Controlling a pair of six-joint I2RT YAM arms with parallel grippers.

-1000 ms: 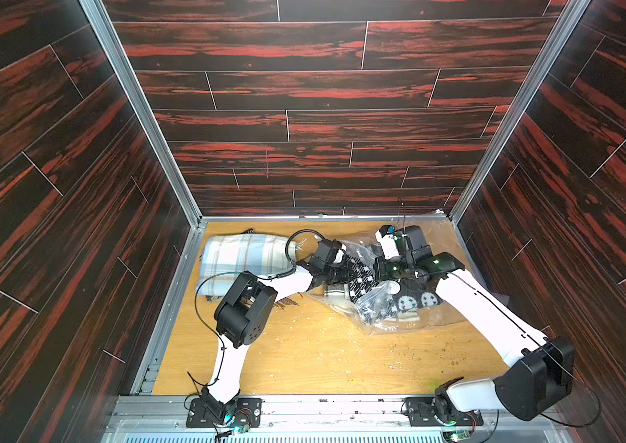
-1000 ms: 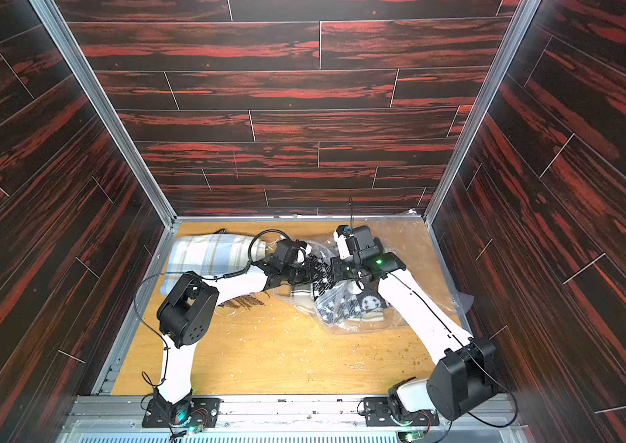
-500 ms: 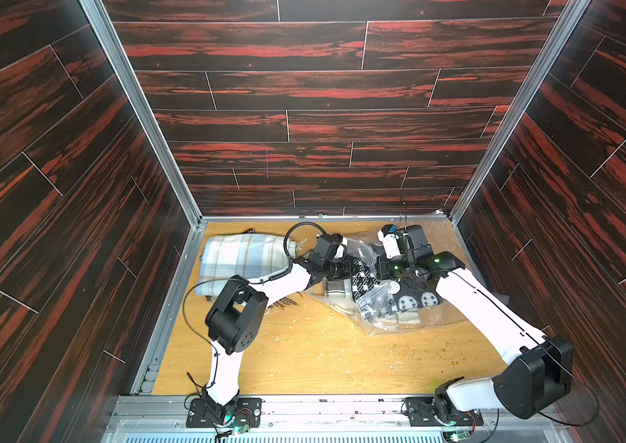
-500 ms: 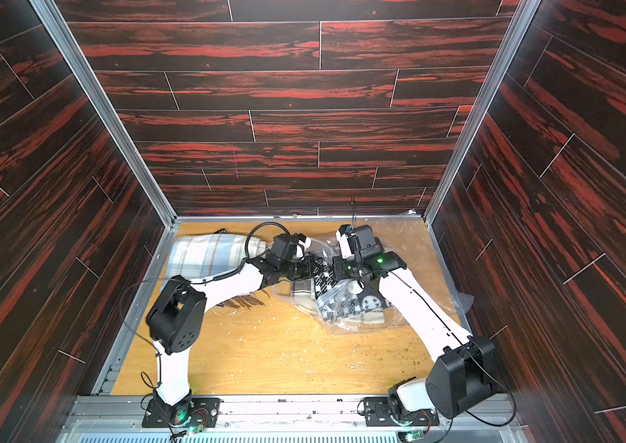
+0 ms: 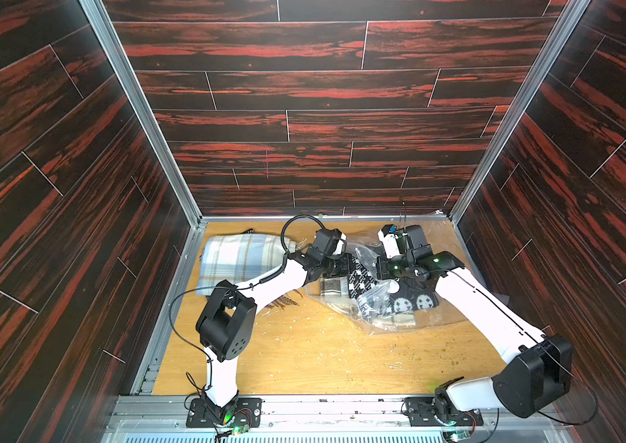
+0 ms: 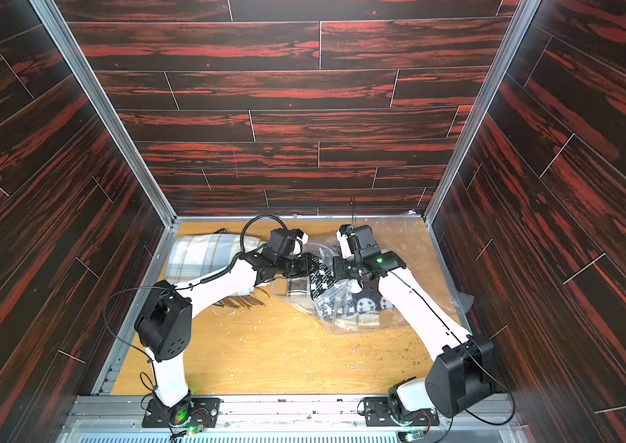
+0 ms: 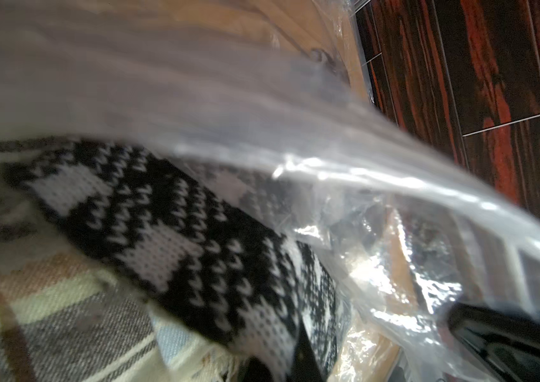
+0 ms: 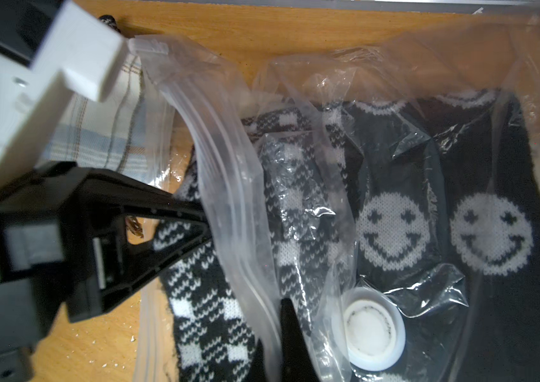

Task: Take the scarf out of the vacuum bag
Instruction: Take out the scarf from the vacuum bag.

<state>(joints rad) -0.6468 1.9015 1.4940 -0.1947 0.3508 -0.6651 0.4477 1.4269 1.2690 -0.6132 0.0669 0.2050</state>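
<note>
The clear vacuum bag (image 5: pixel 392 326) lies crumpled on the wooden floor at the back right, with its white valve disc (image 8: pixel 373 334) facing up. Inside it is the scarf (image 5: pixel 361 278), a black-and-white knit with smiley faces (image 8: pixel 391 231). My left gripper (image 5: pixel 351 267) reaches in through the bag's mouth and is shut on the scarf's checked end (image 7: pixel 169 238). My right gripper (image 5: pixel 380 270) is shut on the upper zip-seal lip (image 8: pixel 222 165) of the bag and holds it off the scarf.
A folded blue-and-cream plaid cloth (image 5: pixel 242 261) lies at the back left, outside the bag. Another cream plaid cloth (image 5: pixel 332 285) sits under the scarf at the bag's mouth, with a brown fringe (image 5: pixel 284 303) beneath my left arm. Dark walls stand close on three sides.
My left gripper has risen a little at the bag's mouth, and its elbow has swung left and forward. The right arm has stayed put.
</note>
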